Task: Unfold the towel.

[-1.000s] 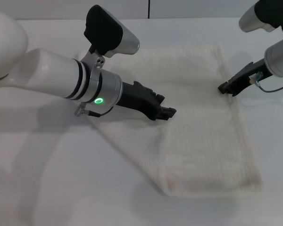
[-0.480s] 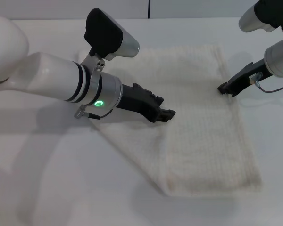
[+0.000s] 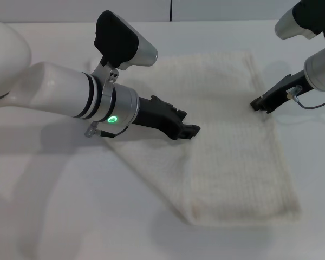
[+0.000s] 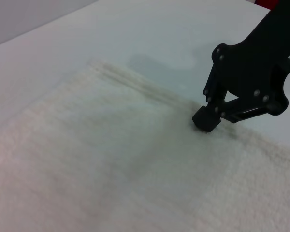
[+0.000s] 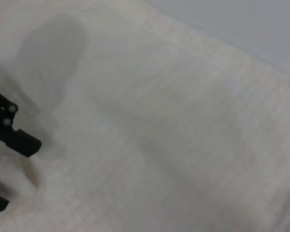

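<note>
The left gripper [image 3: 192, 130] reaches low over the towel's [image 3: 233, 157] middle; the right gripper [image 3: 256, 102] presses its right edge.

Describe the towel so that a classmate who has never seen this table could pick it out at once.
Look at the white table in front of the robot. Between the left gripper and the right gripper lies the towel, a large cream cloth with a ribbed weave. It is the only soft, textured thing there, far bigger than either black gripper.
</note>
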Available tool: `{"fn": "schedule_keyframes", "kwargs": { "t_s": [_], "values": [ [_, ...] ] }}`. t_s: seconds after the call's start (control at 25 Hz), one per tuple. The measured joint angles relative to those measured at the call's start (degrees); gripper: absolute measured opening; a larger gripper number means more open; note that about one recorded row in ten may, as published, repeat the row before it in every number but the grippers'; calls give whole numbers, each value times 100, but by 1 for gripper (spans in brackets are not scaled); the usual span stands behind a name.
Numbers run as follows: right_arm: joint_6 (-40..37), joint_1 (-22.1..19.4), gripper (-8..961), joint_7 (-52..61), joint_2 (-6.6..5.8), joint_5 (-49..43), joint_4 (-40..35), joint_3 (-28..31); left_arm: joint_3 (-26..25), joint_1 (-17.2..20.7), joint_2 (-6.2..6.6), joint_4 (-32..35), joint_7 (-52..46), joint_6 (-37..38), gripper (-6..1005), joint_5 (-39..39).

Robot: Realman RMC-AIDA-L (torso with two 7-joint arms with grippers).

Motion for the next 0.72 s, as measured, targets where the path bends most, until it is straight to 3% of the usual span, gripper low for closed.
{"fn": "schedule_keyframes", "kwargs": {
  "t_s": [0.72],
  "values": [
    [31, 24, -1, 43, 2, 0, 0, 0, 572, 0, 0, 9, 8, -337, 409, -307]
  ]
}}
